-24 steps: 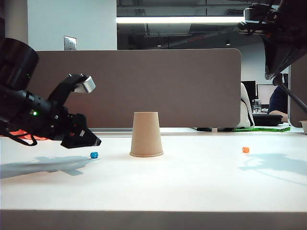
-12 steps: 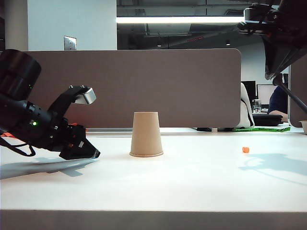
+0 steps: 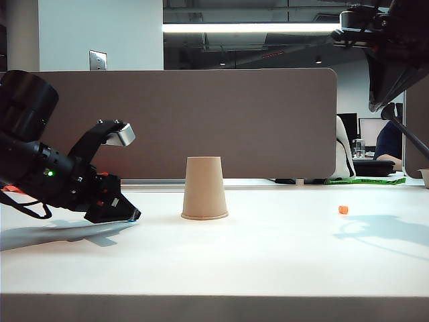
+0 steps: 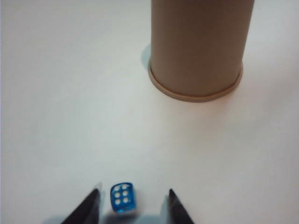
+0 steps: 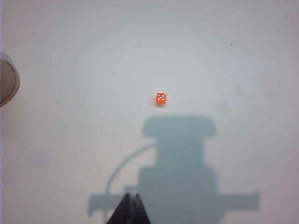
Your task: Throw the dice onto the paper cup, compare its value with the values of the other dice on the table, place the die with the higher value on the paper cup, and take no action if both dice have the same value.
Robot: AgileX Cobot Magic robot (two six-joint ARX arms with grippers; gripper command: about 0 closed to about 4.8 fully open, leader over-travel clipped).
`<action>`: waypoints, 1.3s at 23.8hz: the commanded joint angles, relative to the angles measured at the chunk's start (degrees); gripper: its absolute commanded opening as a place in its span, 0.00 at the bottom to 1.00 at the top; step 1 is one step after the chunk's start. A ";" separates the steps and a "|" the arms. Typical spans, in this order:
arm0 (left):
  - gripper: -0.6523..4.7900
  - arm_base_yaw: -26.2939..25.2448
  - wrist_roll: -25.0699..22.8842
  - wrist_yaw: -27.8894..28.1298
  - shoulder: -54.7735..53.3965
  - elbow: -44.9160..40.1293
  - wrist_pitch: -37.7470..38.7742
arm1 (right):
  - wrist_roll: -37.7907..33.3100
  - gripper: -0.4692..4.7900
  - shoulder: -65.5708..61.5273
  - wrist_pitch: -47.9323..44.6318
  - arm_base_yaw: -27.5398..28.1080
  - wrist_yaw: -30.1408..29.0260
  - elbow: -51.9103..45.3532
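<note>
Jaws: left gripper (image 4: 133,205) spread wide around the blue die (image 4: 123,198), not touching it; right gripper (image 5: 131,207) pressed together.
Outside view: left gripper (image 3: 124,215) has dropped to the table (image 3: 268,255) – it now hides nearly all of the blue die. Paper cup (image 3: 204,188) stands upside down, unmoved. Orange die (image 3: 343,210) far right.
Left wrist: six pips up; paper cup (image 4: 198,46) top cut off.
Right wrist: orange die (image 5: 160,98) – pips blurry; cup edge (image 5: 7,84) cut off.

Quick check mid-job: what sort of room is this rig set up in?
Probably an open-plan office or lab: a grey desk partition stands behind the white table, with ceiling strip lights and a monitor at a neighbouring desk beyond.
</note>
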State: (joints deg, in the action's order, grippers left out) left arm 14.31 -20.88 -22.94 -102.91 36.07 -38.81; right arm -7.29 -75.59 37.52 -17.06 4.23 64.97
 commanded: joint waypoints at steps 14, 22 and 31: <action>0.46 0.04 1.84 -0.20 -2.03 2.80 1.88 | -0.28 0.08 0.28 -0.52 -0.02 -0.33 0.22; 0.44 0.04 1.84 1.16 -2.08 2.80 1.88 | -0.28 0.08 0.28 -0.52 -0.02 -0.33 0.22; 0.24 0.04 1.84 1.14 -2.08 2.80 1.86 | -0.28 0.08 0.28 -0.52 -0.04 -0.33 0.22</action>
State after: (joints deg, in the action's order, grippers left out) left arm 14.31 -19.20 -21.85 -105.08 38.79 -36.69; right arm -7.29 -75.59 37.50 -17.06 3.88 64.95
